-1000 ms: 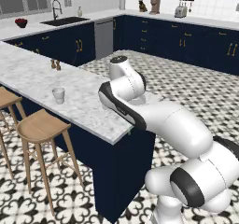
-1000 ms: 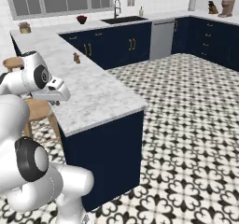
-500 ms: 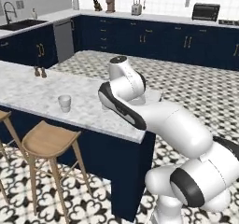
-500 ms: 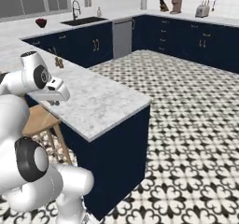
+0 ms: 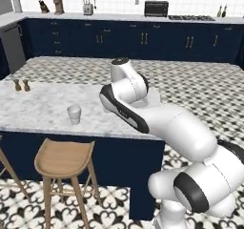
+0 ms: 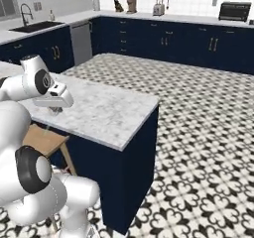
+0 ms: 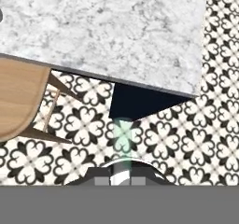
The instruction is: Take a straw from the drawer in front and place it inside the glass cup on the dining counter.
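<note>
The straw (image 7: 123, 139) shows in your hand view as a pale greenish stick running out from the fingers (image 7: 122, 177), which are pinched together on it. The glass cup (image 5: 74, 114) stands on the tabletop (image 5: 43, 109), near the stool-side edge, well apart from your hand (image 6: 53, 100). Risks, as judged: the thin straw may slip or tilt in so narrow a grip, and it could miss the small rim or tip the cup.

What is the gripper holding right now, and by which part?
The gripper is shut on the straw, pinched near one end; the rest sticks out ahead of it.
</note>
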Available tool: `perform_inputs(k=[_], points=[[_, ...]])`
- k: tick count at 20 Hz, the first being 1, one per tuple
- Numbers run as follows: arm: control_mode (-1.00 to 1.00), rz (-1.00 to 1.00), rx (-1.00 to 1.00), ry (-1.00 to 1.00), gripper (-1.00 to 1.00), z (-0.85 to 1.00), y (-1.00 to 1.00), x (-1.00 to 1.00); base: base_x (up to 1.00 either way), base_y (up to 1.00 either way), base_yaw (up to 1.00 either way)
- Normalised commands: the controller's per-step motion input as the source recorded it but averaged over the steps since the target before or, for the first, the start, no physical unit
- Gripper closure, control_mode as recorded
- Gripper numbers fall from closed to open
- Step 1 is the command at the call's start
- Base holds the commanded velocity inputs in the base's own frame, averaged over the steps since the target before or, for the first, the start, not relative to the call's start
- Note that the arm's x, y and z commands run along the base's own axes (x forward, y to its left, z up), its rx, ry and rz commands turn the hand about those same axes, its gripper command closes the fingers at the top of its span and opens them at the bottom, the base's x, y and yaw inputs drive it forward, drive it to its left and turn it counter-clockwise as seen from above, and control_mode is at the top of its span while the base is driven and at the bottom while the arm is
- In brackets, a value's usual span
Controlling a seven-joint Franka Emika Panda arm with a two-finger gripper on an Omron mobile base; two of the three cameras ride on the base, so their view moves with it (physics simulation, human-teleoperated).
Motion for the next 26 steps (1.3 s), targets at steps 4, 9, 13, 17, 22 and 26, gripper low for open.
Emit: perform_inputs(k=[4,9,13,17,22,26], points=[[1.00,0.00,0.00,0.00,1.00,0.00,0.00,0.00,-0.10,0.98,-0.52],[1.00,0.00,0.00,0.00,1.00,0.00,0.00,0.00,-0.05,0.92,-0.53],[1.00,0.00,0.00,0.00,1.00,0.00,0.00,0.00,0.00,0.85,-0.52],[1.00,0.00,0.00,0.00,1.00,0.00,0.00,0.00,0.35,0.52,-0.46],[1.00,0.00,0.00,0.00,1.00,0.00,0.00,0.00,0.79,0.50,-0.34],[-1.00,-0.06,0.03,0.00,1.00,0.03,0.24,0.21,0.34,0.32,-0.13]])
